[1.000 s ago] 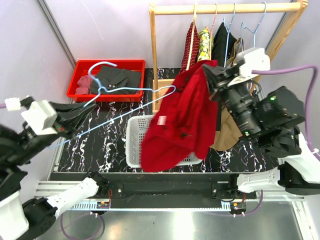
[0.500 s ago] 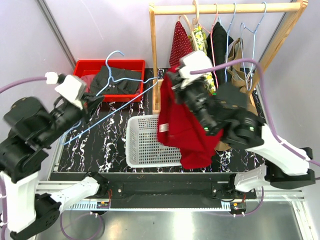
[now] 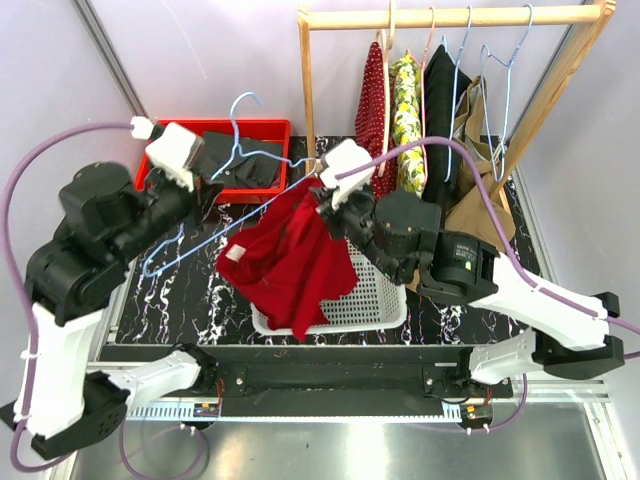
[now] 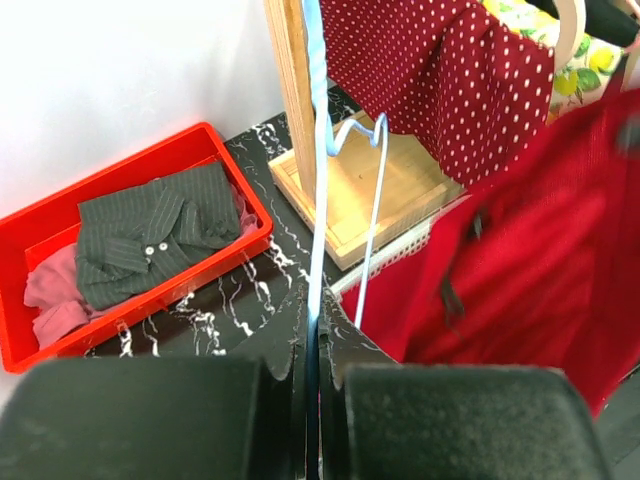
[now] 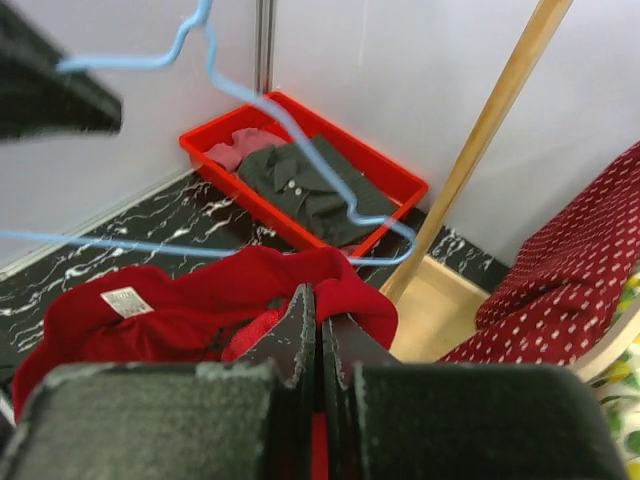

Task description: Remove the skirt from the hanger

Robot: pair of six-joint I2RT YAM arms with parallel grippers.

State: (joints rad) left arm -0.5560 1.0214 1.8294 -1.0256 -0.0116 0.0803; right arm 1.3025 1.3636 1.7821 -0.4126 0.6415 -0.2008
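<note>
The red skirt [image 3: 288, 262] hangs bunched from my right gripper [image 3: 323, 200], which is shut on its top edge above the basket's left part. In the right wrist view the jaws [image 5: 320, 322] pinch a fold of the skirt [image 5: 170, 320]. My left gripper [image 3: 212, 188] is shut on the light blue wire hanger [image 3: 240, 135] and holds it up and tilted, left of the skirt. The wire runs straight between the jaws in the left wrist view [image 4: 316, 312]. The hanger's far end [image 5: 385, 245] lies right at the skirt's top. I cannot tell whether it is still threaded in.
A white mesh basket [image 3: 382, 298] sits under the skirt. A red bin [image 3: 275, 128] with a dark striped shirt [image 3: 250, 165] stands at the back left. The wooden rack [image 3: 450, 17] holds several hanging garments, among them a red dotted one [image 3: 377, 90], at the back right.
My right gripper has swung left and down with the skirt, which has come from in front of the rack to over the basket. My left arm has come down and carried the hanger back and right.
</note>
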